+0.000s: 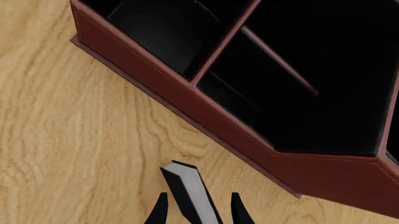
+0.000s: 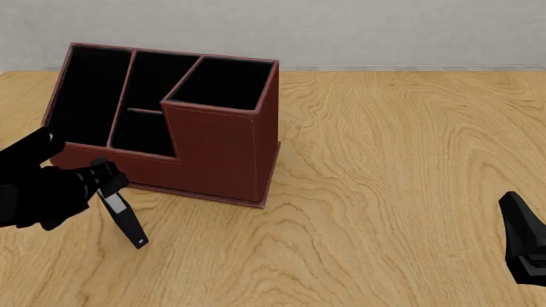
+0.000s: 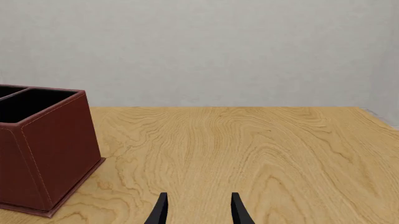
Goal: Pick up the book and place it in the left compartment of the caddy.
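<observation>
The reddish-brown caddy (image 2: pixel 217 150) stands at the table's back left. Its long left compartment (image 2: pixel 89 96) is open on top and black inside. My left gripper (image 2: pixel 104 181) is open around the small black book (image 2: pixel 126 217), not yet holding it, in front of the caddy's left front wall. In the left wrist view the book's pale page edge (image 1: pixel 190 189) shows between my fingers of the left gripper (image 1: pixel 198 211), with the caddy wall (image 1: pixel 249 135) and left compartment (image 1: pixel 156 28) just beyond. My right gripper (image 2: pixel 525 246) is open and empty at the front right, also in the right wrist view (image 3: pixel 198 211).
The caddy's tall square compartment (image 2: pixel 224 83) rises at its right side, with two short slots (image 2: pixel 145 121) between it and the left compartment. The right wrist view shows the caddy's corner (image 3: pixel 46 154) and a grey wall behind the wooden table (image 2: pixel 392 192).
</observation>
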Action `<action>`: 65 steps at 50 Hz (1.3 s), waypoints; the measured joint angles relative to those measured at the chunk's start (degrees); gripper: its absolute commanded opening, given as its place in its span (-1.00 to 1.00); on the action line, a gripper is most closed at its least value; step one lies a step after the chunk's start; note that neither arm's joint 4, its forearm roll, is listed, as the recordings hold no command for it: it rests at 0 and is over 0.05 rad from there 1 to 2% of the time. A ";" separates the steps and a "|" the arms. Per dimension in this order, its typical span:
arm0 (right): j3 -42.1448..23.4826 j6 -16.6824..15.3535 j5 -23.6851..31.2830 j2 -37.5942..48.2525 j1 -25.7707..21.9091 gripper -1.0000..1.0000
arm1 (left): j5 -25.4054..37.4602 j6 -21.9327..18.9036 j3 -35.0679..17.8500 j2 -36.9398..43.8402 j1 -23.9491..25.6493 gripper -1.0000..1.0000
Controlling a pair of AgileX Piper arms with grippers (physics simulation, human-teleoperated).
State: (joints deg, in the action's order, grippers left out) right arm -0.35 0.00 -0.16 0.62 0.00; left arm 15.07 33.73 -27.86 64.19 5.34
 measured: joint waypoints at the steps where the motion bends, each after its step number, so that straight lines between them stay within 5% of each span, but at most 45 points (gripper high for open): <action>1: 0.00 0.00 0.00 0.00 0.00 1.00 | -0.14 -0.02 0.03 0.15 -0.03 1.00; 48: 0.00 0.00 0.00 0.00 0.00 1.00 | -8.60 0.20 2.69 8.12 0.28 1.00; 49: 0.00 0.00 0.00 0.00 0.00 1.00 | -8.76 0.20 2.71 8.27 0.32 -1.00; 65: 0.00 0.00 0.00 0.00 0.00 1.00 | -10.42 2.10 2.86 7.85 -0.44 -1.00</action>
State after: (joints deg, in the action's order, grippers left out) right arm -0.35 0.00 -0.16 0.62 0.00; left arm 4.65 35.83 -25.00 72.04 4.90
